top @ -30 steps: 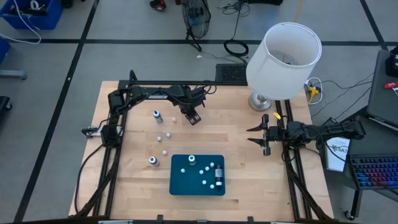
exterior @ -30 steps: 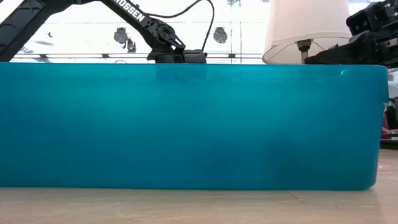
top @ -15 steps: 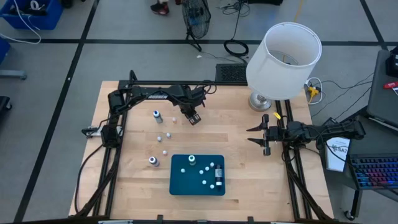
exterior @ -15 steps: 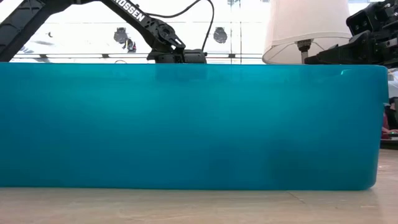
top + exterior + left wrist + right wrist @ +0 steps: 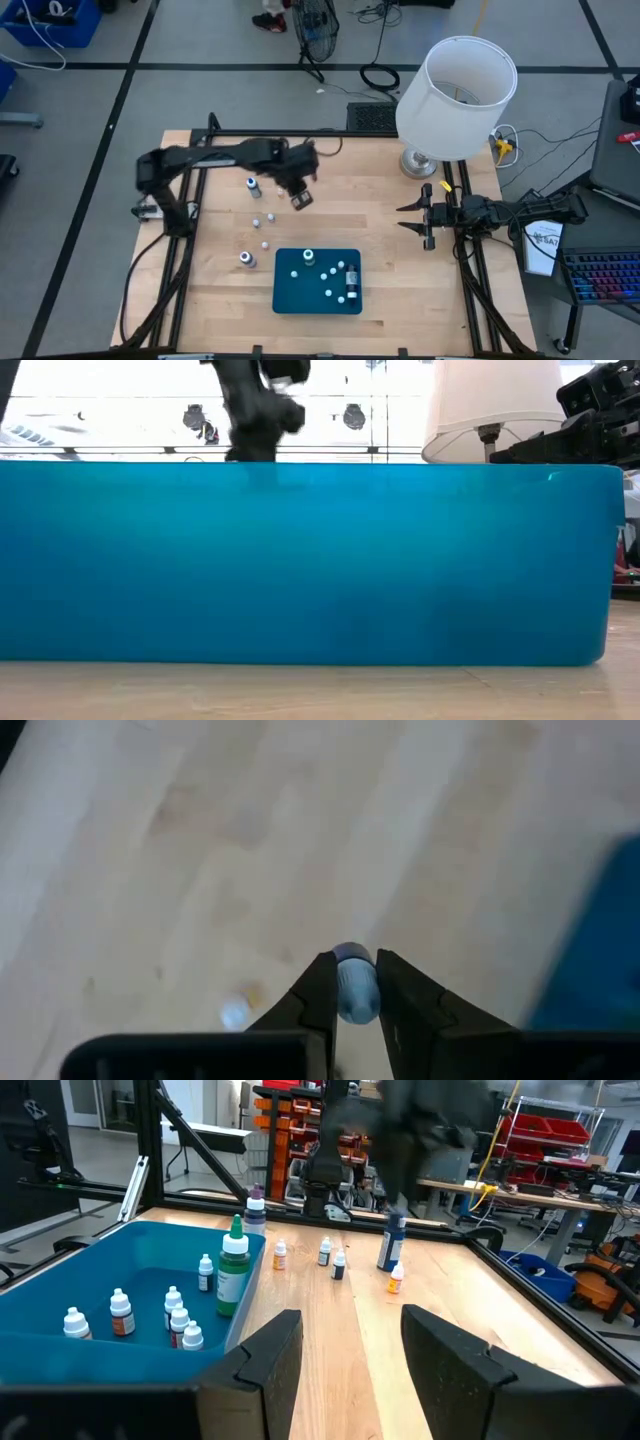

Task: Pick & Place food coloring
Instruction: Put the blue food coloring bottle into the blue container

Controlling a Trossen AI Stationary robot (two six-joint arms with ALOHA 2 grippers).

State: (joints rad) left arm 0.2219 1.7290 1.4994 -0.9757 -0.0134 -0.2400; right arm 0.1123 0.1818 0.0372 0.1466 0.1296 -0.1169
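While a second ago it sat low and far from the tray (image 5: pixel 285 300), the left gripper (image 5: pixel 300 199) now pinches a small bottle (image 5: pixel 353 985), lifted but still away from the tray; the right gripper (image 5: pixel 428 221) waits half open.

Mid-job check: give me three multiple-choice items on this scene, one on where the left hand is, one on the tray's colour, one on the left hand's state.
1. Relative to the tray, where is the left hand?
A. Above its inside
B. Over bare table, off the tray
C. Underneath it

2. What colour is the tray?
A. Red
B. White
C. Dark blue

3. What is the left hand's state?
A. Shut on a small bottle
B. Wide open, empty
C. Shut on nothing

Answers: 1 B, the high view shows it over wood, clear of the tray. 2 C, dark blue in the high view. 3 A, the left wrist view shows the bottle pinched between its fingers.
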